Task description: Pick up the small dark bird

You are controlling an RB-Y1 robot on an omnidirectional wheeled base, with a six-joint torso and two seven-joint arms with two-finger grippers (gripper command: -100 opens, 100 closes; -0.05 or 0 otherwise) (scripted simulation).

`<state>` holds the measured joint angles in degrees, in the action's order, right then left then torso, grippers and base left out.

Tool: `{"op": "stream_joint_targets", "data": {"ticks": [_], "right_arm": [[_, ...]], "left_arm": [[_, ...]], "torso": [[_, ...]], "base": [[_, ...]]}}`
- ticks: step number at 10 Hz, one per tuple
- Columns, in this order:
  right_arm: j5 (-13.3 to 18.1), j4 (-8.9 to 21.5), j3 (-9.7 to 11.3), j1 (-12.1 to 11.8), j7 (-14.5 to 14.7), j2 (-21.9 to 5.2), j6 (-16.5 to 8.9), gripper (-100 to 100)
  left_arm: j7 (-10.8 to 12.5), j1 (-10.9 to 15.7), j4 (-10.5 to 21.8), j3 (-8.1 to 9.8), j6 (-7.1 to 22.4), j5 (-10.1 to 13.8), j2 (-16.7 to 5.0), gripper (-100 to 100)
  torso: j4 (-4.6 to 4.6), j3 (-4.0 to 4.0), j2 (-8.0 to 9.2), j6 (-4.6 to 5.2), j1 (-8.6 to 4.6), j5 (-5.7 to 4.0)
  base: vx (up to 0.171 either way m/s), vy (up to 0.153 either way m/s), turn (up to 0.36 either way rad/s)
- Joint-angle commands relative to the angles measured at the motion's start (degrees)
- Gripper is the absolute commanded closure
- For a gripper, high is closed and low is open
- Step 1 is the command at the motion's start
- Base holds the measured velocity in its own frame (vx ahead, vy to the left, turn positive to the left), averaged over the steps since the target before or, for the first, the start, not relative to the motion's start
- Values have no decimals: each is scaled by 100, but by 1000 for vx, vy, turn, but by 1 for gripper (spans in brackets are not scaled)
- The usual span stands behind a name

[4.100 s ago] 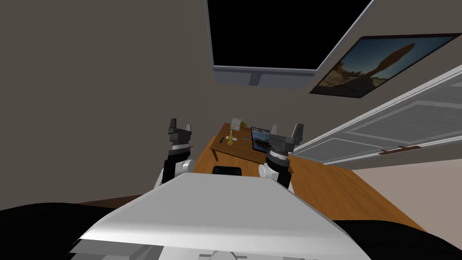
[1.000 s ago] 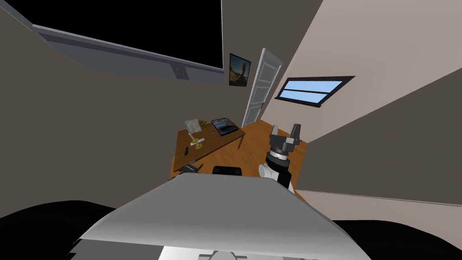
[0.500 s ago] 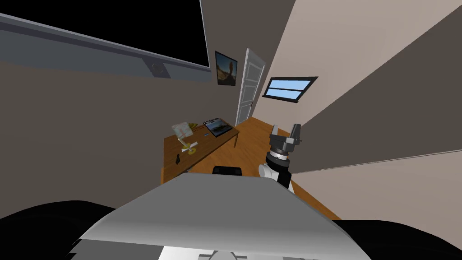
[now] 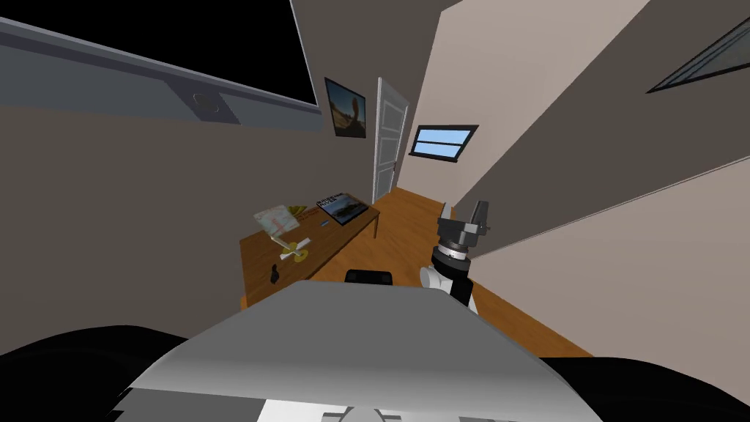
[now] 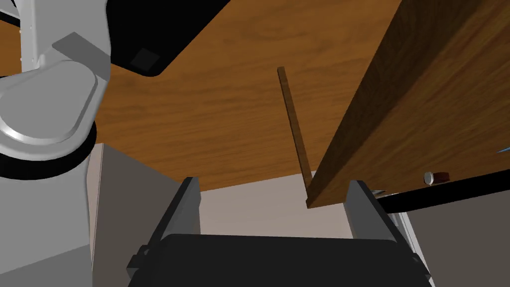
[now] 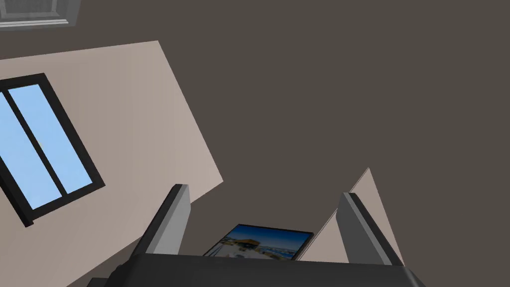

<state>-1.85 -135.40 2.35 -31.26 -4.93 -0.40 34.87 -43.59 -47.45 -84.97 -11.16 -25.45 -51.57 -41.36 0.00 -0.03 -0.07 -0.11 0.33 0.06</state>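
Approach step by the look of it, no grasp begun. Far left, on the near end of the worktop (image 4: pixel 256 256): bird (image 4: pixel 275 275), small, dark, upright, standing free with bare wood around it. Low by the worktop's corner, beside a thin leg (image 5: pixel 295 132): left hand (image 5: pixel 274 182), fingers wide apart, holding nothing, aimed past the corner at the floor (image 5: pixel 199 114) rather than at the top. Next, most likely: lift that hand above the edge, carry it over the bird, come down with a finger on either side and close gently, to avoid tipping so small a figure.

Just beyond the bird, going right: yellow stand (image 4: pixel 295 254) with a pale stick across it, the nearest thing and the one to keep from knocking on the way in. Further along, a paper (image 4: pixel 272 219) propped up, a yellow thing (image 4: pixel 299 211) behind it, too small to name, then a book (image 4: pixel 341 208) lying flat at the far end. Past the worktop, a white door (image 4: pixel 388 143) and a window (image 4: pixel 440 141). At the right, held up and well apart from the worktop: right hand (image 4: pixel 463 217), fingers spread wide, empty
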Motion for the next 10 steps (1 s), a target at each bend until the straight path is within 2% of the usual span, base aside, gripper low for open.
{"op": "stream_joint_targets", "data": {"ticks": [1, 2, 3, 4, 5, 6, 7, 8, 9, 10], "right_arm": [[0, 0, 0, 0, 0, 0, 0, 0], [0, 0, 1, 1, 0, 0, 0, 0], [0, 0, 0, 0, 0, 0, 0, 0], [0, 0, 1, 1, 0, 0, 0, 0], [0, 0, 0, 0, 0, 0, 0, 0], [0, 0, 0, 1, 0, 0, 0, 0], [0, 0, -1, -1, 0, 0, 0, 0], [0, 0, 0, 1, 0, 0, 0, 0], [0, 0, 0, 1, 0, -1, 0, 0], [0, 0, -1, 0, 0, 0, 0, 0]], "left_arm": [[-264, -30, 286, -118, -29, -286, -197, -100], [-264, -30, 300, -118, -29, -343, -197, -100], [-473, -49, 543, -231, -36, -557, -366, -100], [-473, -49, 543, -231, -36, -615, -366, -100], [-672, -65, 779, -345, -42, -826, -528, -100], [-672, -65, 779, -345, -42, -879, -528, -100], [-862, -75, 989, -458, -46, -1128, -680, -100], [-1040, -79, 1220, -568, -49, -1263, -821, -100], [-1040, -79, 1220, -568, -49, -1376, -821, -100], [-1040, -79, 1220, -568, -49, -1376, -821, -100]], "torso": [[0, 0, 0, 0, 0, 0], [0, -1, -2, 6, 2, 0], [0, -1, -1, 0, 1, 0], [0, 0, 1, 6, 3, 0], [0, 1, 1, -2, 2, 1], [0, 0, 0, 6, 4, 1], [0, -1, -2, -3, 5, 2], [0, -1, -1, 4, 6, 1], [0, 1, 1, 4, 11, 1], [1, 0, 0, -1, 8, 3]], "base": [[5, 40, -358], [0, 45, -219], [-8, 42, -426], [-10, 46, -198], [-7, 49, -412], [-6, 54, -192], [-8, 49, -336], [-20, 65, -477], [-20, 57, -243], [-6, 27, -1]]}}
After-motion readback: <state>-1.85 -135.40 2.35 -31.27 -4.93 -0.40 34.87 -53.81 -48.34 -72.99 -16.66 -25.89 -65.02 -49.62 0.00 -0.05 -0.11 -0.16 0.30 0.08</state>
